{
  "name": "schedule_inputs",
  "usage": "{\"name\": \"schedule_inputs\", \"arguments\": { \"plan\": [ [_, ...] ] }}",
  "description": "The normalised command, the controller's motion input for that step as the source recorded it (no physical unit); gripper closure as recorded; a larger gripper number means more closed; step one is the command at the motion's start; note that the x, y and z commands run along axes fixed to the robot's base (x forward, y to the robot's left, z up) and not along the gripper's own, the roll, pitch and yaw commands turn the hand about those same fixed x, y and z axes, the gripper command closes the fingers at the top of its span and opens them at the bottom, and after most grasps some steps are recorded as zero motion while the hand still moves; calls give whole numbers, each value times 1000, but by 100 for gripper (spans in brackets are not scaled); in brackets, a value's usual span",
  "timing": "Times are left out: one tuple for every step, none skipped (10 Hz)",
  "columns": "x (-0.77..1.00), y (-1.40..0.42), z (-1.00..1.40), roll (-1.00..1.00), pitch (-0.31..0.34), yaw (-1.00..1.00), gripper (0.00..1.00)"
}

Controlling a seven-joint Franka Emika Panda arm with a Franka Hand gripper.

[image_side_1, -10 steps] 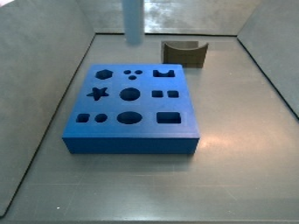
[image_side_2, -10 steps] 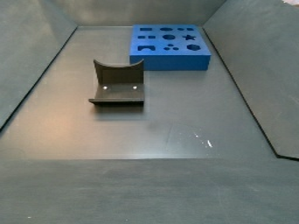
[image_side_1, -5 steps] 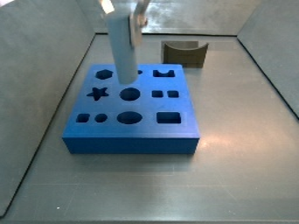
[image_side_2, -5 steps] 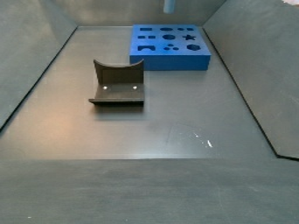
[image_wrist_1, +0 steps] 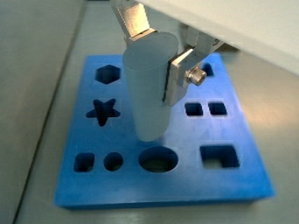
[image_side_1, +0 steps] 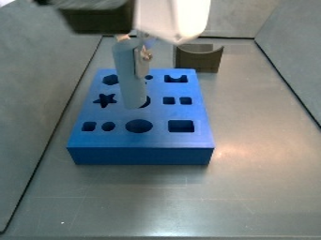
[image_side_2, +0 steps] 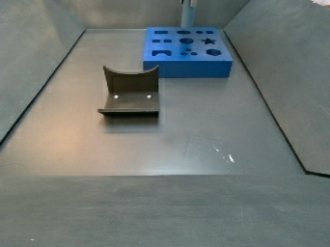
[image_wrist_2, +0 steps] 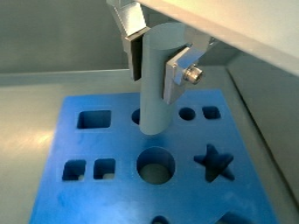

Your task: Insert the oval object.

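My gripper is shut on the oval object, a tall pale blue-grey peg held upright between the silver fingers. It also shows in a side view, with the white gripper body above it. The peg's lower end hangs over the blue block, near the round hole and the oval hole. I cannot tell whether it touches the block. In a side view the peg shows only as a thin strip above the blue block.
The blue block carries several shaped holes, among them a star and a hexagon. A dark arch-shaped block lies on the grey floor, also seen behind the blue block. Grey walls bound the floor.
The gripper has come down with the peg, toward the block. The white gripper body is now in view.
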Motion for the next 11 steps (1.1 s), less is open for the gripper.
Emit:
{"name": "schedule_inputs", "arguments": {
  "plan": [
    [-3, -40, -246, 149, 0, -1000, 100],
    [-26, -54, -217, 159, 16, -986, 100],
    [0, -257, -29, 140, 23, -866, 100],
    [214, -540, 0, 164, 0, -500, 100],
    [246, -583, 0, 171, 0, -451, 100],
    [14, -463, 0, 177, 0, -703, 100],
    [0, -91, -9, 184, 0, -934, 100],
    [0, -9, 0, 173, 0, -989, 100],
    [-26, -14, 0, 167, 0, -983, 100],
    [-9, -26, 0, 156, 0, -969, 100],
    [97, -120, -11, 103, 0, -817, 100]
  ]
}}
